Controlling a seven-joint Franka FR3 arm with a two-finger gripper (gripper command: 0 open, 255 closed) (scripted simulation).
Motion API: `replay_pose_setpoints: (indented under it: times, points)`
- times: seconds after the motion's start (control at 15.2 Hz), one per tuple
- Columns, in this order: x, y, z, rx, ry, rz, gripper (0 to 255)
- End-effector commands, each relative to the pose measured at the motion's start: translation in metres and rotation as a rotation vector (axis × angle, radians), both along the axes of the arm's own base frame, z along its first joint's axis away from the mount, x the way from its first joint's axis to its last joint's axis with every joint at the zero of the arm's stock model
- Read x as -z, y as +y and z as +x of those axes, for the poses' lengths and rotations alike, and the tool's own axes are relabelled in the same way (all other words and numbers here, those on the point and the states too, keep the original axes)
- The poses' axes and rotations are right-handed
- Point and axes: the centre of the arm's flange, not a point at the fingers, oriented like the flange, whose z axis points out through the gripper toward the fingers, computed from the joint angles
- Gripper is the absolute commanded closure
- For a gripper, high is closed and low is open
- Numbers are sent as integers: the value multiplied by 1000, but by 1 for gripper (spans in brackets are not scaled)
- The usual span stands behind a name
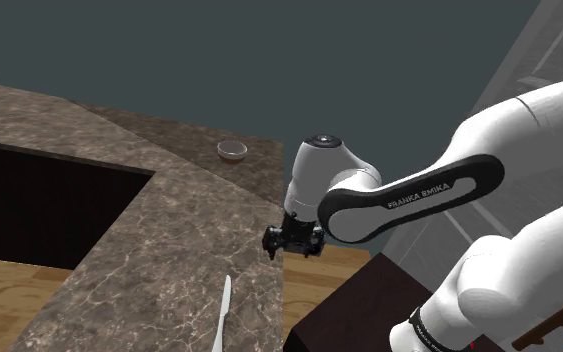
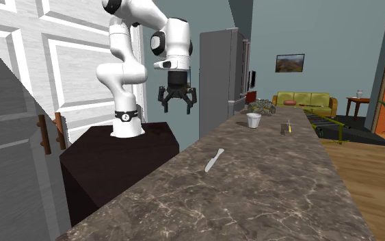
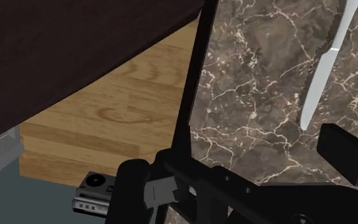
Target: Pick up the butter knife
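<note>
The butter knife [image 1: 222, 316] is pale and slim and lies flat on the brown marble countertop [image 1: 159, 250], near the counter's edge closest to the stand. In the second exterior view the knife [image 2: 215, 159] lies below the hand and to its right. My black gripper [image 2: 178, 104] hangs open in the air with nothing between its fingers. In the shoulder view the gripper [image 1: 291, 240] is just past the counter's edge, higher than the knife and apart from it. In the wrist view the knife [image 3: 323, 63] lies ahead of the right finger [image 3: 348, 150].
A dark cabinet side shows below the counter at the shoulder view's left. A small bowl [image 1: 232, 150] sits at the counter's far corner, and a white cup [image 2: 254, 120] stands farther along. The dark stand [image 2: 119, 161] and a strip of wood floor [image 3: 114, 114] lie beside the counter.
</note>
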Motion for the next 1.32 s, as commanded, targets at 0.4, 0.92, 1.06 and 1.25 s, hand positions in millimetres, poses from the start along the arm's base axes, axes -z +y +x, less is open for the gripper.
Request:
replay_pose_setpoints:
  times: [0.4,0.92,1.06,1.25]
  points:
    - [72,71,24,88,3,13,0]
    - [142,139,52,172,7,22,0]
    - [153,139,52,172,7,22,0]
    - [169,139,52,172,7,22,0]
